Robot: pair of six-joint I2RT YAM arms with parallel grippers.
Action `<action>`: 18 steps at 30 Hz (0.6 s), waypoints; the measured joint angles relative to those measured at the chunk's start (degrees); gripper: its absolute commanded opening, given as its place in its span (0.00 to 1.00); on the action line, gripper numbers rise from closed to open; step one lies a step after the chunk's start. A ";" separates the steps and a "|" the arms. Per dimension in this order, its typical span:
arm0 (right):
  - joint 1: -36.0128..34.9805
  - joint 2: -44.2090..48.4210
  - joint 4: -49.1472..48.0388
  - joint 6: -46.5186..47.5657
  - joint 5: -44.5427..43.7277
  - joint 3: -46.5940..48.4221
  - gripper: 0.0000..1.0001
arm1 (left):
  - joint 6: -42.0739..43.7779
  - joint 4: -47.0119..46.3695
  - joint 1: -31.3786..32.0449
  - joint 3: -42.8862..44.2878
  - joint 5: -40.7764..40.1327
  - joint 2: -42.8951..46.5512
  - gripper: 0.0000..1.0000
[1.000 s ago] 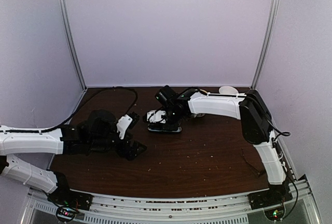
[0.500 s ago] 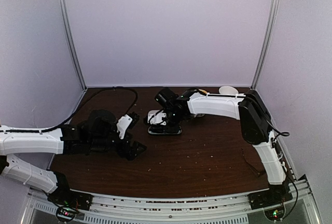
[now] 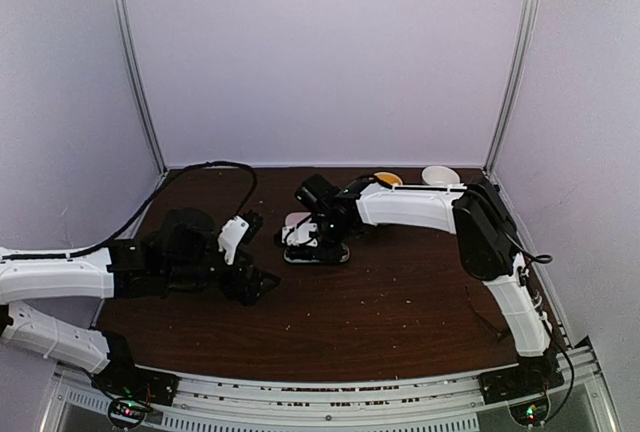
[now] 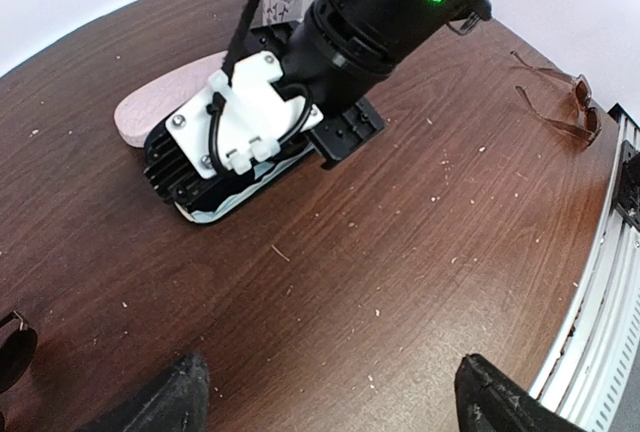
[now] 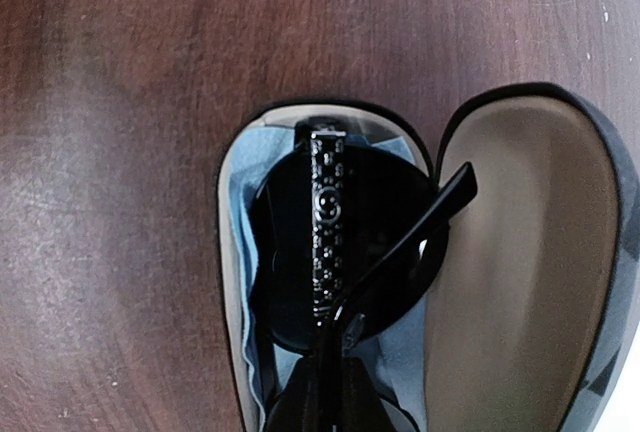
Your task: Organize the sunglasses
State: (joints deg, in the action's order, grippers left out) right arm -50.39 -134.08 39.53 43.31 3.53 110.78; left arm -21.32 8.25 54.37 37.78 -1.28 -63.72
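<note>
Right fingers are pinched on a temple of the black sunglasses. The sunglasses lie on a blue cloth inside the open black case mid-desk, with its lid laid flat alongside. Left fingers are spread wide, holding nothing, over bare desk with free room before the case. The lid is just behind the black case. A thin-framed pair lies near the desk's railed edge.

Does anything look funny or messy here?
Yes. The black sunglasses lie in the open case on a blue cloth, but one earpiece pokes slantwise over the lid, not folded flat.
</note>
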 measured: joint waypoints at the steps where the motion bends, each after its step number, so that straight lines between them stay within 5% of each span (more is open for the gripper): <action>1: 0.00 -0.24 0.20 -0.02 -0.07 0.44 0.04 | -0.09 0.02 0.00 -0.02 -0.02 0.24 0.89; 6: 0.00 -0.52 -0.04 -1.07 -0.15 0.81 0.21 | -0.28 0.02 0.00 -0.02 0.00 0.76 0.89; 18: 0.02 -0.02 -0.70 -2.78 -0.11 0.15 0.35 | -0.28 0.07 0.00 -0.02 0.02 0.48 0.89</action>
State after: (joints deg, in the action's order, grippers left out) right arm -50.37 -134.10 38.83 40.53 3.42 110.93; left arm -21.61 8.32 54.37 37.76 -1.26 -63.24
